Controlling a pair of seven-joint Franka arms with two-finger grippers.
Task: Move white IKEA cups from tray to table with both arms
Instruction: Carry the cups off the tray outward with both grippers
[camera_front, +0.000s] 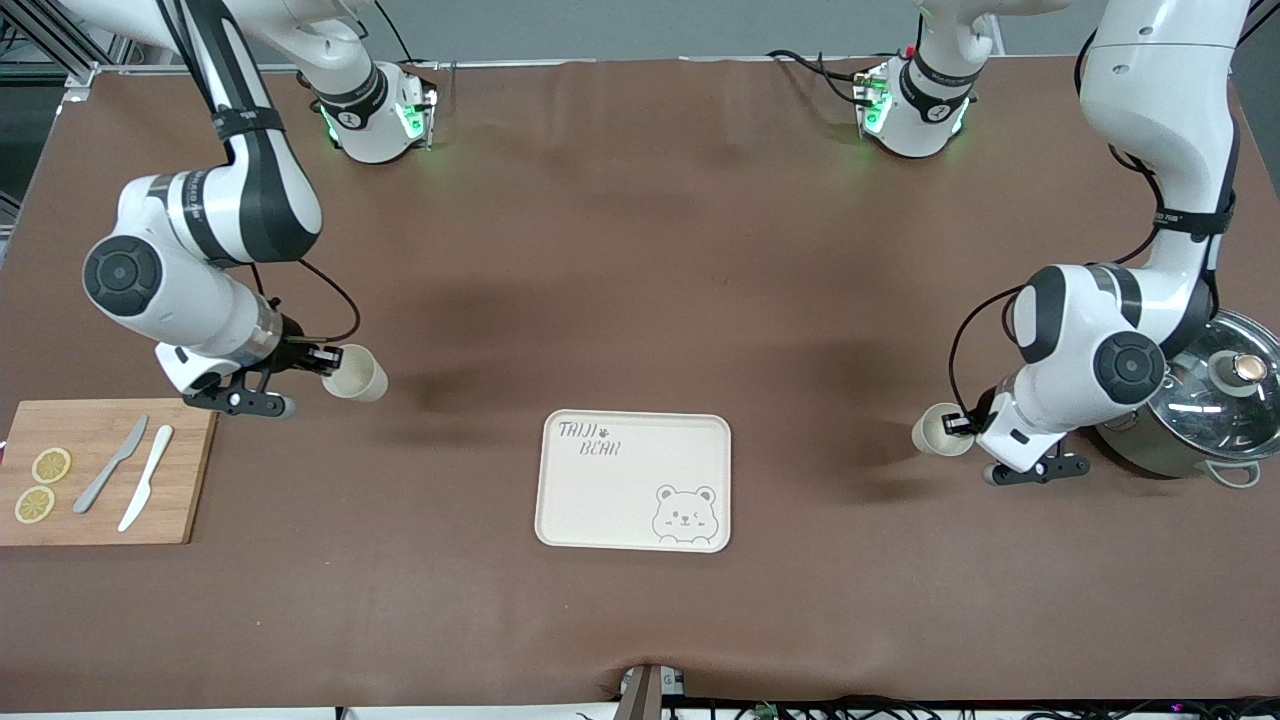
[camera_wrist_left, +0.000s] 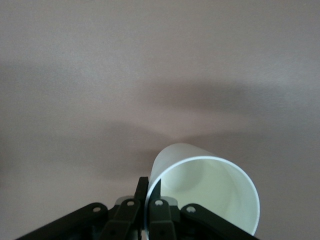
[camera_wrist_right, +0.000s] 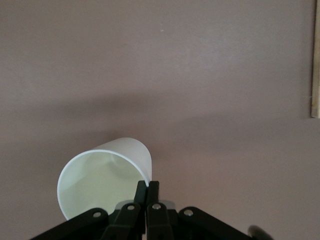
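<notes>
Two white IKEA cups show. My right gripper is shut on the rim of one cup, held tilted over the brown table beside the cutting board. In the right wrist view the fingers pinch that cup's wall. My left gripper is shut on the rim of the other cup, held tilted over the table beside the pot. In the left wrist view the fingers pinch its wall. The bear-print tray lies between them, nearer to the front camera, with nothing on it.
A wooden cutting board with two lemon slices and two knives lies at the right arm's end; its edge shows in the right wrist view. A steel pot with a glass lid stands at the left arm's end.
</notes>
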